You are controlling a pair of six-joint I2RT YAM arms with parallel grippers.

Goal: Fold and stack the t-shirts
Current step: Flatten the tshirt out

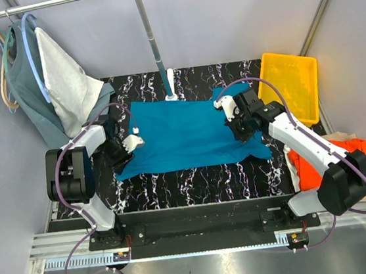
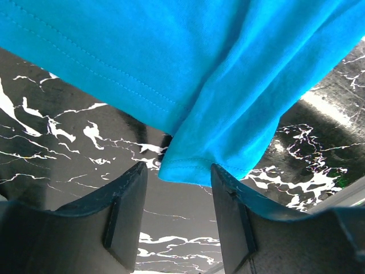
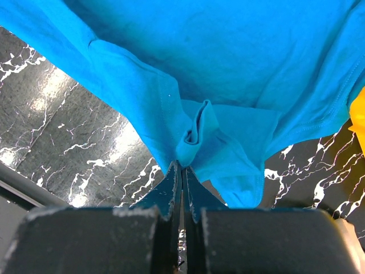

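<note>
Lying spread on the black marble table (image 1: 195, 182), the teal-blue t-shirt (image 1: 182, 130) fills the middle of my overhead view. My right gripper (image 3: 182, 168) is clamped tight on a bunched fold at its right edge. My left gripper (image 2: 178, 171) sits at the left edge, jaws apart, a hem corner between the fingers (image 2: 128, 217) but not pinched. An orange shirt (image 1: 306, 170) and a cream shirt (image 1: 345, 138) lie heaped at the table's right, near a yellow bin (image 1: 289, 85).

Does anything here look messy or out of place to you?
Nothing is spilled or torn. The teal shirt lies mostly flat, but its right edge is puckered where the right gripper pinches a fold. The orange shirt sits crumpled in a heap at the far right, not yet folded.
</note>
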